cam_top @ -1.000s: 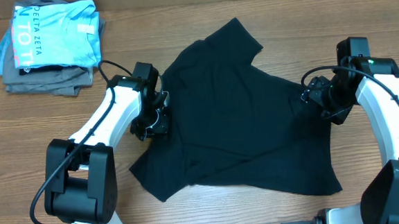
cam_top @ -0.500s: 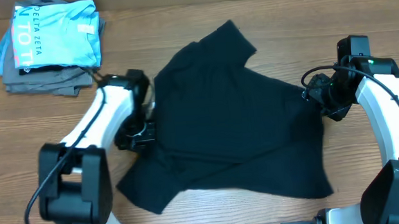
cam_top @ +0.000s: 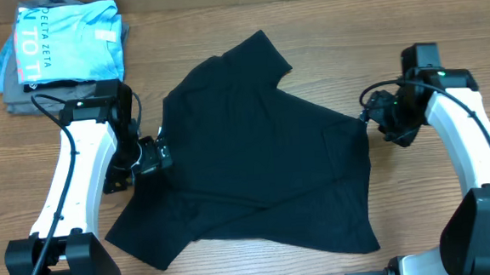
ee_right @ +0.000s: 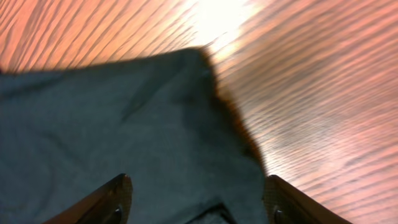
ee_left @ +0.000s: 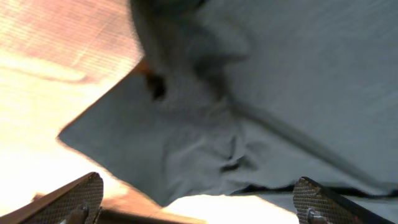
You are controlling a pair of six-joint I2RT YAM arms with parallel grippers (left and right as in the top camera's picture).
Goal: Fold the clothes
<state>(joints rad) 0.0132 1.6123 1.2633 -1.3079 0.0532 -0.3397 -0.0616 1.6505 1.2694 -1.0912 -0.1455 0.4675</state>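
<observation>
The shirt (cam_top: 254, 145) lies rumpled at the centre of the bench (cam_top: 323, 13). The left gripper (cam_top: 159, 151) is at its 9 o'clock and the right gripper (cam_top: 367, 113) at 3; both jaws are apart and empty. It is better to pinch opposite edges low, then pull flat before folding.

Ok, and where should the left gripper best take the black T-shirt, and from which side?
Probably the black T-shirt by its left edge, beside the left gripper, coming from the left over the table. It lies spread out, so the middle gives nothing to pinch; that edge ends on wood, with a loose corner in the left wrist view.
</observation>
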